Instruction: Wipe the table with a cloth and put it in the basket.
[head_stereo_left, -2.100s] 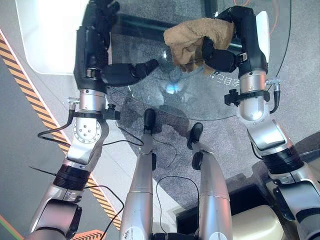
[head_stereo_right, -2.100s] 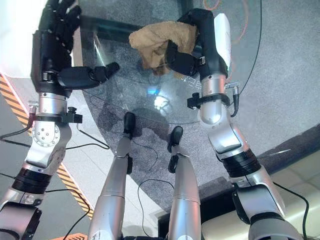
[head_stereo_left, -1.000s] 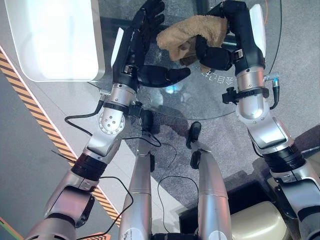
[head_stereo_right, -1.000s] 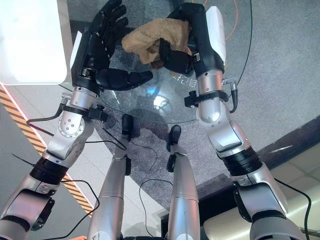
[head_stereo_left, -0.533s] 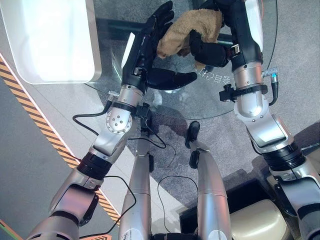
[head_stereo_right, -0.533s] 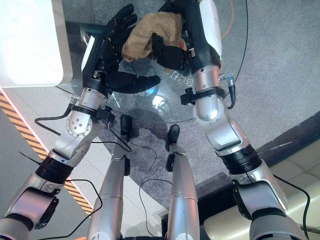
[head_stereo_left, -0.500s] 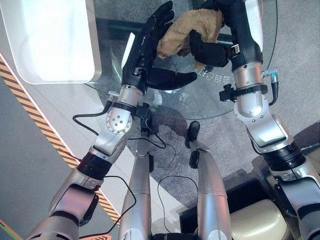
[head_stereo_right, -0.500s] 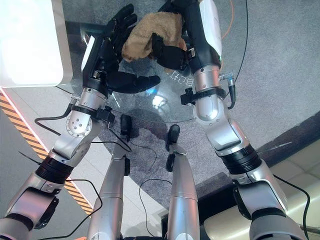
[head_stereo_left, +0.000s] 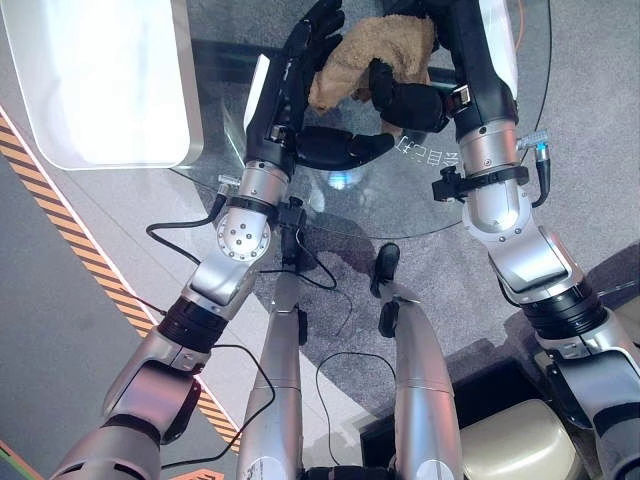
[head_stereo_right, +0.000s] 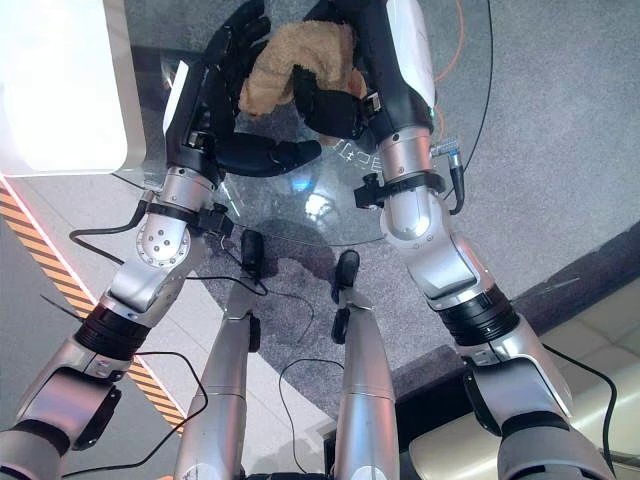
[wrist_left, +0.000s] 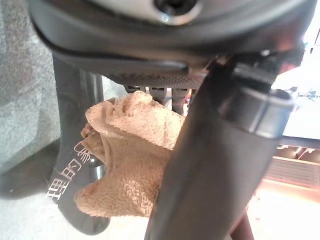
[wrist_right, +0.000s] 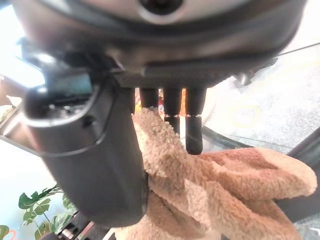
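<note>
A tan fluffy cloth (head_stereo_left: 372, 52) hangs bunched above the far part of the round glass table (head_stereo_left: 385, 198). My right hand (head_stereo_left: 447, 62) is shut on the cloth, fingers over its top and thumb pressed in from below; the right wrist view shows the cloth (wrist_right: 210, 185) under those fingers. My left hand (head_stereo_left: 292, 88) stands open just left of the cloth, fingers straight and against its left edge, thumb stretched out beneath it. In the left wrist view the cloth (wrist_left: 131, 160) lies just past the thumb.
A white rounded slab (head_stereo_left: 100, 80) lies to the left, its edge next to the glass table. Orange-and-black striped tape (head_stereo_left: 70, 235) runs across the grey floor at lower left. A beige object (head_stereo_left: 510, 445) sits at lower right.
My left hand has swung in from the left and come down to the cloth's left edge. The right hand has lifted the cloth slightly. The camera has shifted a little.
</note>
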